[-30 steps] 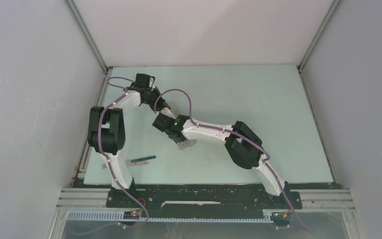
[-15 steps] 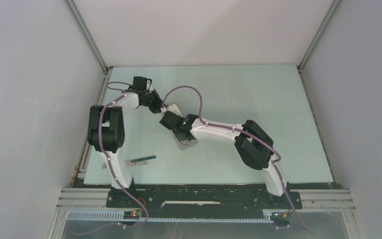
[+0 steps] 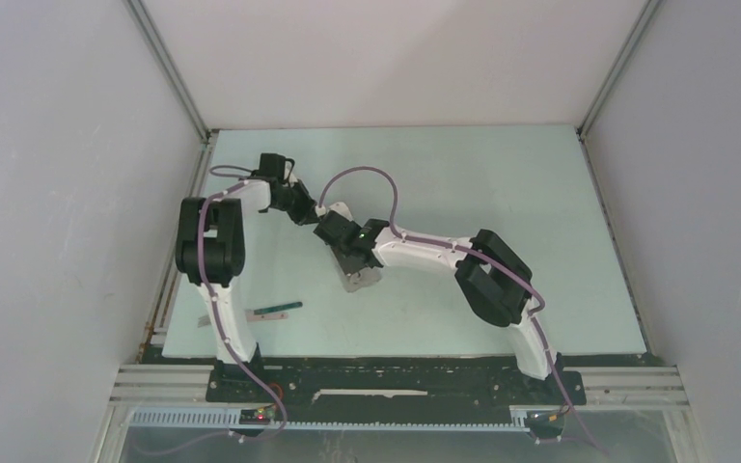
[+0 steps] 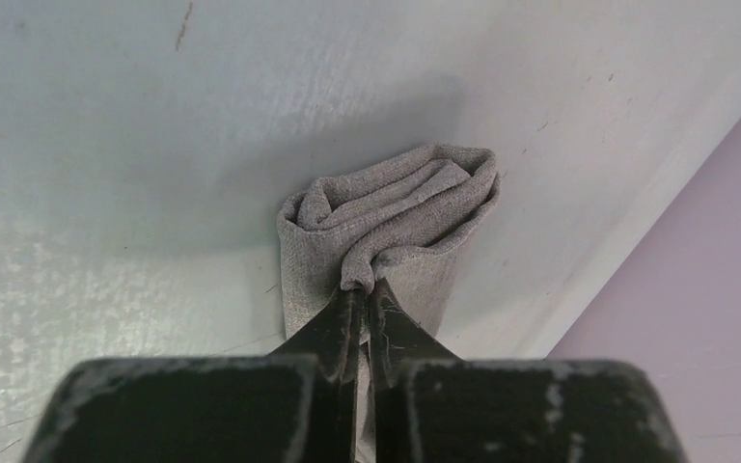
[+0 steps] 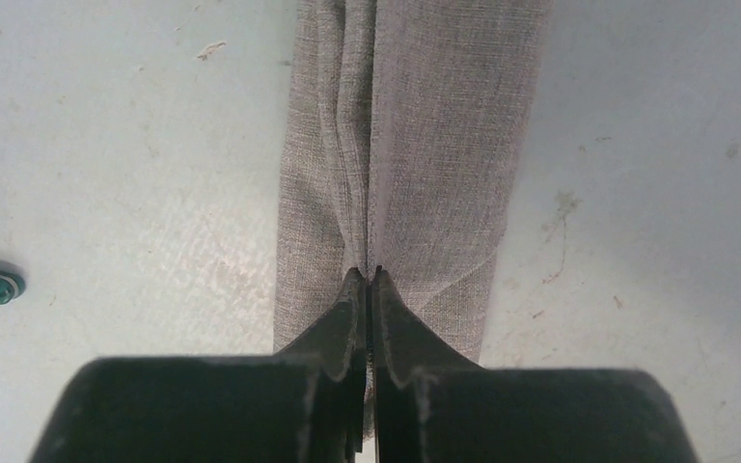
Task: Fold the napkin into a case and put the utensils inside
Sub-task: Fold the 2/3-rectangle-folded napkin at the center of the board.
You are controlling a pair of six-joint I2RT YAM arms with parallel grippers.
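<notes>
- Step in hand: I judged this to be the folding stage. The napkin (image 5: 425, 145) was gathered into a narrow strip, not yet a finished pocket, and no utensil lay inside it.
- Location: in the overhead view the strip lay on the table (image 3: 502, 193) at about 9 o'clock from its centre. It ran between the two wrists from 11 o'clock to 5 o'clock.
- Left gripper (image 4: 365, 289): the jaws were pinched fully together on the far end of the cloth, which bunched into a loose roll just ahead of the tips.
- Right gripper (image 5: 367, 275): the jaws were likewise closed tight, nipping a raised crease along the middle of the near end.
- The green-handled utensil (image 3: 275, 310) lay at 7 o'clock from the napkin, well apart from it. I could not make out a fork for certain.
- Next move, in my judgement: lower both ends evenly, flatten the rolled far end, and let go without springing the folds. An uneven pull would skew the strip.
- Materials: the cloth was light grey, finely woven and soft, with lengthwise pleats. The table was pale, smooth and lightly scuffed.
</notes>
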